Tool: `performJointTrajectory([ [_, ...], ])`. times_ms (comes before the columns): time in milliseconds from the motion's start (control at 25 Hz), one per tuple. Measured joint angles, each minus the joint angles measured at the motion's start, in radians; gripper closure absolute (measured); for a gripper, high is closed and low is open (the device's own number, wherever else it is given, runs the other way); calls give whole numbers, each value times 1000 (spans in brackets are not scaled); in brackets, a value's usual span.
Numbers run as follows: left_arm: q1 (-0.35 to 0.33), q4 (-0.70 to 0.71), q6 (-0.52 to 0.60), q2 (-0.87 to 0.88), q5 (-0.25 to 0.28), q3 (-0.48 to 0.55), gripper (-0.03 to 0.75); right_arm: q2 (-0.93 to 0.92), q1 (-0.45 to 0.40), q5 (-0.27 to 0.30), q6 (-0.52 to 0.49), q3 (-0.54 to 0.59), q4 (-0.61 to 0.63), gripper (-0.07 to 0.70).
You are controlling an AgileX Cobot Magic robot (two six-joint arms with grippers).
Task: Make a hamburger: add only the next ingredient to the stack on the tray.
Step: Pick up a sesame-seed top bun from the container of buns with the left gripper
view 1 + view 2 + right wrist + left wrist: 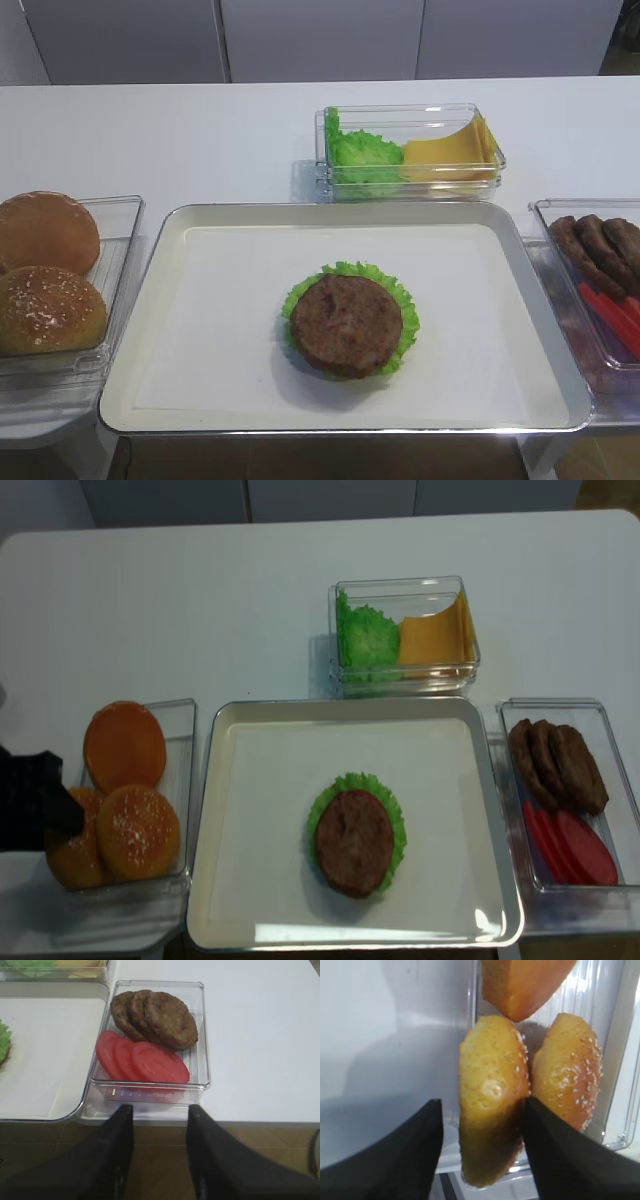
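While the left hand point(482, 1160) straddles a sesame bun top point(492, 1110), jaws apart and not yet gripping, it stands on edge.
Bun lower left in the overhead view; stack point(356, 838) mid-tray point(260, 780); right hand point(160, 1160) partly open, empty.

Little of the robot shows. The right gripper point(159, 1152) appears in its wrist view as two broad, matte black fingers point(112, 1160), smooth and slightly rounded, tapering toward blunt tips. The left gripper point(482, 1155) has the same plain black, wedge-shaped fingers point(400, 1160) with a dull sheen. In the realsense overhead view the left arm point(25, 800) is a blocky black shape at the edge.
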Motion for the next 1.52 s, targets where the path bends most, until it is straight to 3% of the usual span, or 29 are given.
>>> performJointTrajectory([
  [400,0,-13,16,0,5,-1,484,0,0,0,0,0,0,360],
  [920,0,-20,58,-16,12,-4,522,0,0,0,-2,0,0,360],
  [1520,0,-61,90,-30,81,-138,571,0,0,0,-2,0,0,360],
])
